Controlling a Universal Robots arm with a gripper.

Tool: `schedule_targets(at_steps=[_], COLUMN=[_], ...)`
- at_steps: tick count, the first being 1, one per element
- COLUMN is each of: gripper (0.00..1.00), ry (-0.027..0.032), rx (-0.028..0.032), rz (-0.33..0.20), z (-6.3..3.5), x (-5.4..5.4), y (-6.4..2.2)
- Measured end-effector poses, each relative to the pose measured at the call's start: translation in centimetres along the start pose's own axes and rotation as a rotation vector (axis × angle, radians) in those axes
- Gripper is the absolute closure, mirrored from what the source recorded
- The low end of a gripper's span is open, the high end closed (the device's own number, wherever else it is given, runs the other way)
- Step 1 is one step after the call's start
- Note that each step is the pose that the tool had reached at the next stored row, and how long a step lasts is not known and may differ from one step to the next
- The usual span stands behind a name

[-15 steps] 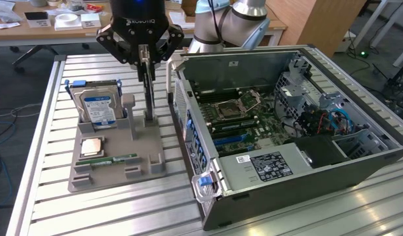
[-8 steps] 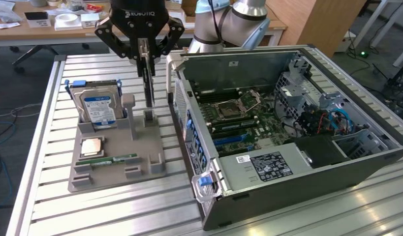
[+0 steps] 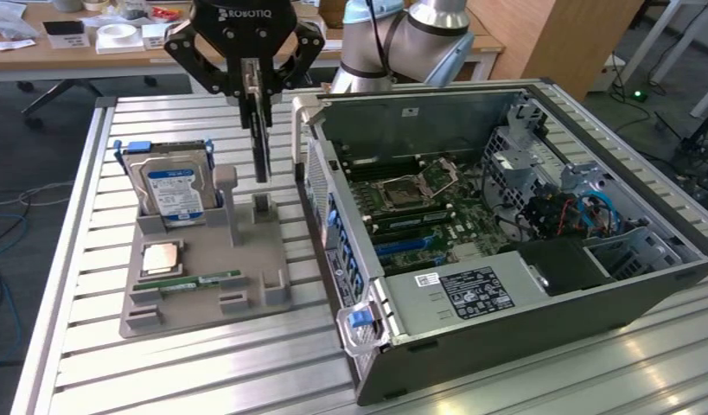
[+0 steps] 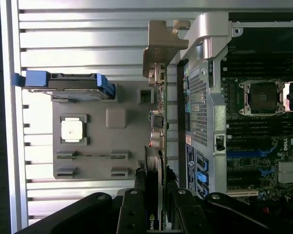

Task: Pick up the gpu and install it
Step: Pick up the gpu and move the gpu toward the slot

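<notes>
The pincer (image 3: 258,86) was clamped on the gpu (image 3: 260,138), gripping its upper edge so the card hung upright over the grey holder (image 3: 181,316) — toward the counter's (image 3: 157,372) far edge, between the hard drive (image 3: 173,192) and the open computer case (image 3: 538,311). I saw it edge-on, a thin dark strip, so its face was hard to make out. Its lower end looked just clear of the holder's slot. From the wrist, the fingers (image 4: 132,209) hid part of the card — its silver bracket (image 4: 161,48) stood out plainly.
</notes>
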State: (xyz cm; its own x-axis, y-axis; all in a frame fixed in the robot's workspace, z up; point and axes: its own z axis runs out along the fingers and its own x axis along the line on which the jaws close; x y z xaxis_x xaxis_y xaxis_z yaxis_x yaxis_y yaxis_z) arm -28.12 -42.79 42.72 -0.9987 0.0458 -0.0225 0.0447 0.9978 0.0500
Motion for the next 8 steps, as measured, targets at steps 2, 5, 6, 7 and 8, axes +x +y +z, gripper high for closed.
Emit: schedule_targets(at_steps=[2, 5, 6, 7, 8], gripper=[0.74, 0.74, 0.74, 0.74, 0.74], ry=[0.0, 0.0, 0.0001, 0.0002, 0.0001], rx=[-0.0001, -0.0001, 0.0, 0.0001, 0.0001], rz=[0.0, 0.0, 0.0, 0.0, 0.0], z=[0.0, 0.0, -0.01, -0.02, -0.01], x=[0.0, 0.0, -0.01, -0.05, -0.1], y=[0.0, 0.0, 0.0, 0.0, 0.01])
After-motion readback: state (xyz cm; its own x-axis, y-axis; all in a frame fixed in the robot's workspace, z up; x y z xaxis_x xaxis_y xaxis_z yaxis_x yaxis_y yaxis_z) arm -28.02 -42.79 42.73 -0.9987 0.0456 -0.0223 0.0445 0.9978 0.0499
